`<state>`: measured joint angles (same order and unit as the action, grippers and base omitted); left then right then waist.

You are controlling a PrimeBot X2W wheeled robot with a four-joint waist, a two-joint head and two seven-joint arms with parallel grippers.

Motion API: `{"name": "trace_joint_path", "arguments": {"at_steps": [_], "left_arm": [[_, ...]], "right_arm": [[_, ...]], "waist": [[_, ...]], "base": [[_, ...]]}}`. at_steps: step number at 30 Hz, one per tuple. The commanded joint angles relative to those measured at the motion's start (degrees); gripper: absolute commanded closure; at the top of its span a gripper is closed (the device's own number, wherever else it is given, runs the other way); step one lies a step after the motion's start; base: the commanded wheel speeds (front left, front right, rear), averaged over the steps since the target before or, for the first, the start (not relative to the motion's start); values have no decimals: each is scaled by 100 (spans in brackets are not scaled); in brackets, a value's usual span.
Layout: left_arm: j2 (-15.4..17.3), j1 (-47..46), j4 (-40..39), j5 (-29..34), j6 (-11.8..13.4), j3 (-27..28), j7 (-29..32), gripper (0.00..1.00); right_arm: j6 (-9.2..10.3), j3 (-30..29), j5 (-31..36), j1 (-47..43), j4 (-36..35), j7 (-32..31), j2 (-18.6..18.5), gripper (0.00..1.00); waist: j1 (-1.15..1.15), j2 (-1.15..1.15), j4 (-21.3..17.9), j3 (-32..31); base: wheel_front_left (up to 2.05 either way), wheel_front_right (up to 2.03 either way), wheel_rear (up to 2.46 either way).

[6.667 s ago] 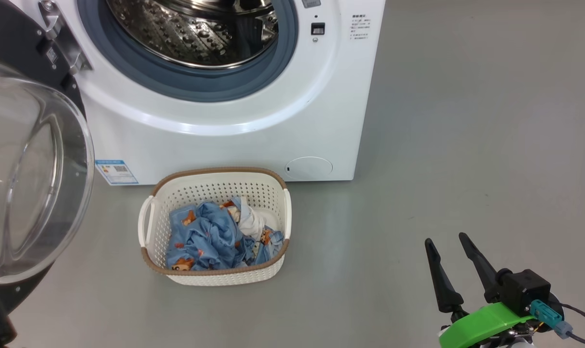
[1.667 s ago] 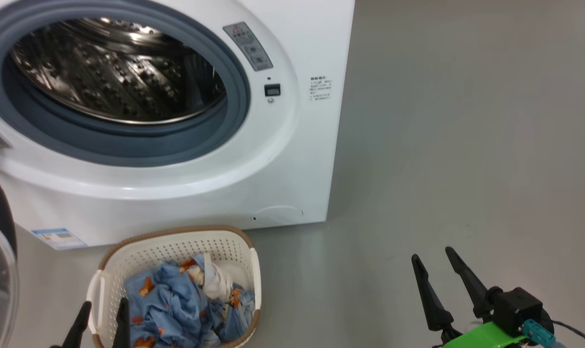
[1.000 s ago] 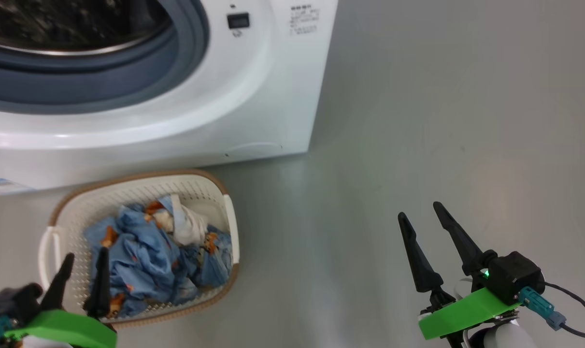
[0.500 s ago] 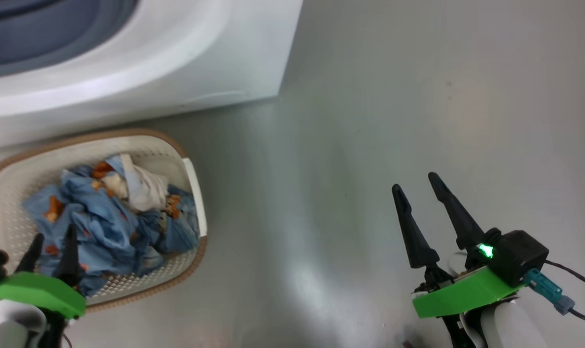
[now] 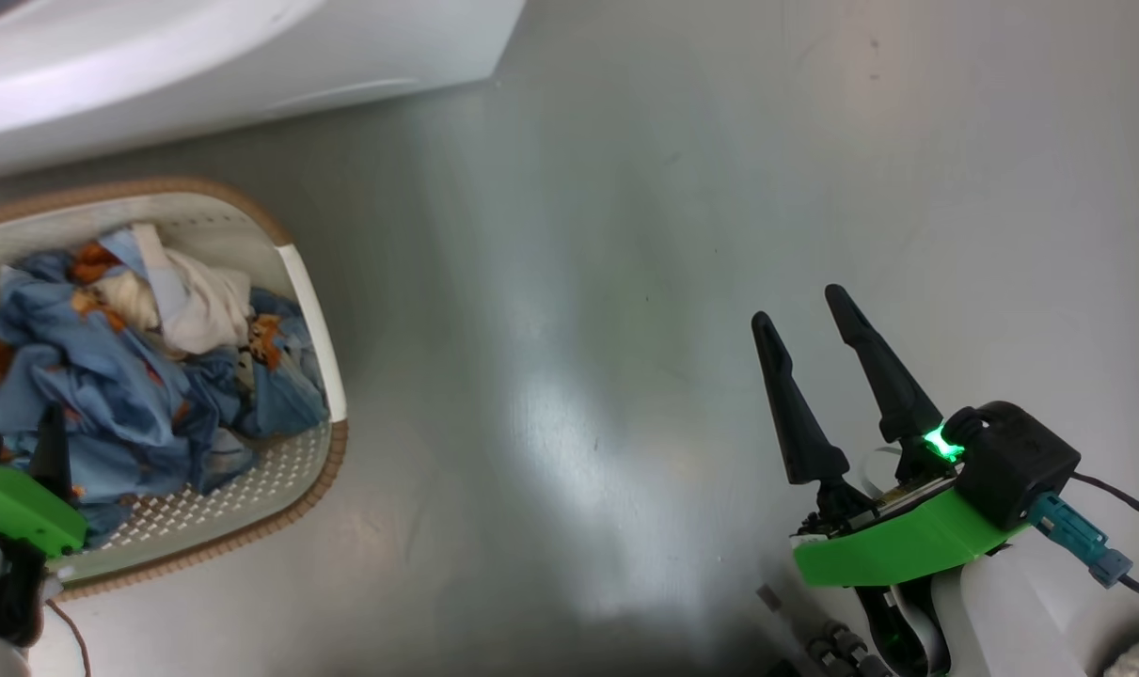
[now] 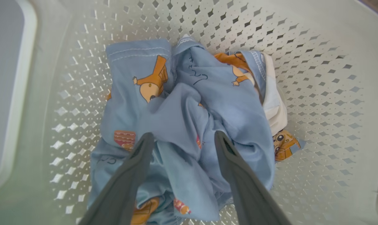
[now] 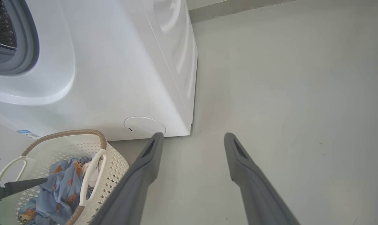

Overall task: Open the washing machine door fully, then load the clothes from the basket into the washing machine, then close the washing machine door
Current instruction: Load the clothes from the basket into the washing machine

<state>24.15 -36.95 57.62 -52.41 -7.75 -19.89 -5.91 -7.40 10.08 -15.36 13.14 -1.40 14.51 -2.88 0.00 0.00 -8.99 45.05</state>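
Left side first. My left end effector [image 6: 183,136] is down in the basket [image 6: 316,78], fingers spread wide and gripping nothing. In the left wrist view both tips sit over the clothes [image 6: 189,112]; I can't tell whether they touch the fabric.

That view gives the detail:
- light blue cloth, crumpled, with orange-brown cartoon animals
- a white piece [image 6: 274,106] tucked at the bundle's right edge
- cream walls with diamond perforations

The head view adds the brown woven rim [image 5: 277,527] and puts the basket on the floor [image 5: 625,235], just in front of the washing machine [image 7: 114,78]. There the machine is only a strip of white lower front, top left.

The right wrist view fills in the rest:
- the grey-blue gasket [image 7: 29,47] at far left
- the round flap [image 7: 144,126] low on the front
- a corner of the blue sticker [image 7: 26,133]
- the basket's white side handle [image 7: 93,168]
- one of my left fingers, a dark spike poking in over the clothes

Right side: my right end effector [image 5: 798,306] hangs over bare grey floor, well apart from the basket, fingers wide and empty. A green light [image 5: 941,442] glows on its body.
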Motion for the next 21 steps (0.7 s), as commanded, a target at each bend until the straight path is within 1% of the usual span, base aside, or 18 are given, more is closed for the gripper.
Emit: {"name": "trace_joint_path", "arguments": {"at_steps": [1, 5, 10, 16, 21], "left_arm": [[255, -39, 120, -163, 26, 140, 89, 0], [243, -187, 276, -351, 26, 102, 226, 0], [221, -279, 266, -665, 26, 122, 374, 0], [268, -322, -239, -1064, 26, -106, 461, 0], [390, -340, -472, -1279, 26, -328, 489, 0]], "right_arm": [[-9, 154, -106, -53, -147, 49, 1, 0], [-9, 191, -111, -26, -183, 49, 1, 0], [-9, 200, -117, 9, -198, 49, 1, 0], [-9, 230, -157, 52, -195, 49, 1, 0], [-9, 276, -179, 97, -204, 49, 1, 0]], "waist": [[0, 0, -109, 247], [0, 0, -119, 356], [0, 0, -115, 436], [0, 0, -89, 545], [0, 0, -113, 633]], "base": [[0, 0, 0], [0, 0, 0], [0, 0, 0], [0, 0, 0], [0, 0, 0]]}}
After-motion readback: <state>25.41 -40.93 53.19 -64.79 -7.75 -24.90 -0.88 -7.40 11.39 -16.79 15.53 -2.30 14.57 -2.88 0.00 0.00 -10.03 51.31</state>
